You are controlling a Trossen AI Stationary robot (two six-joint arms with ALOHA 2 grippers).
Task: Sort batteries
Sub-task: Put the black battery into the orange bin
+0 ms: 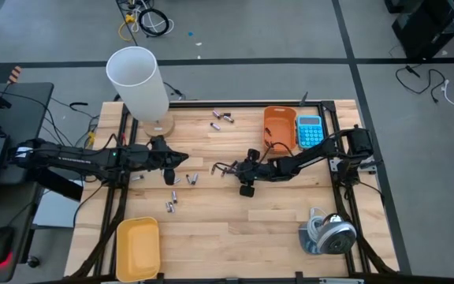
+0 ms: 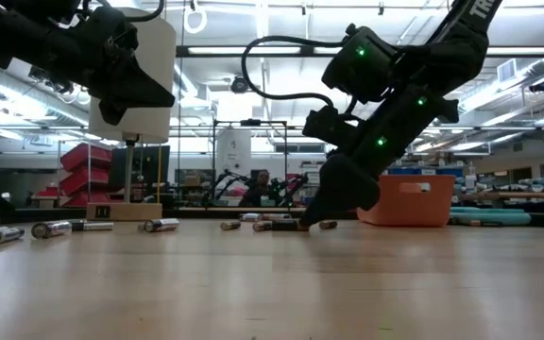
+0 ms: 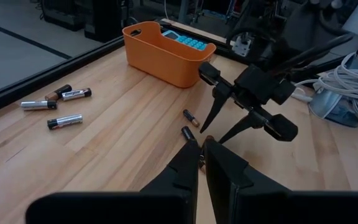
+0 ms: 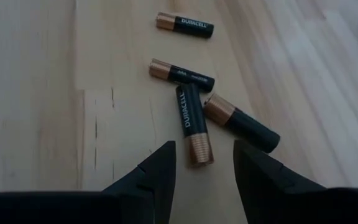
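Picking is the step in hand: the right hand [image 4: 204,163] hangs open just over four dark batteries [image 4: 190,122] on the table [image 4: 36,93], one lying between its fingers. Next it should lower and close. The left hand [image 3: 201,152] waits, pinched shut.

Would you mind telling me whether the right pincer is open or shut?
Open. In its wrist view the right pincer shows a clear gap between its fingers, with a Duracell battery lying just ahead.

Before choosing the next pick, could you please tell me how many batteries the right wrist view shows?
4. The farthest battery lies alone; the second battery sits nearer; the lengthwise battery points between the right tool's fingers, the slanted battery beside it. Others lie outside this view.
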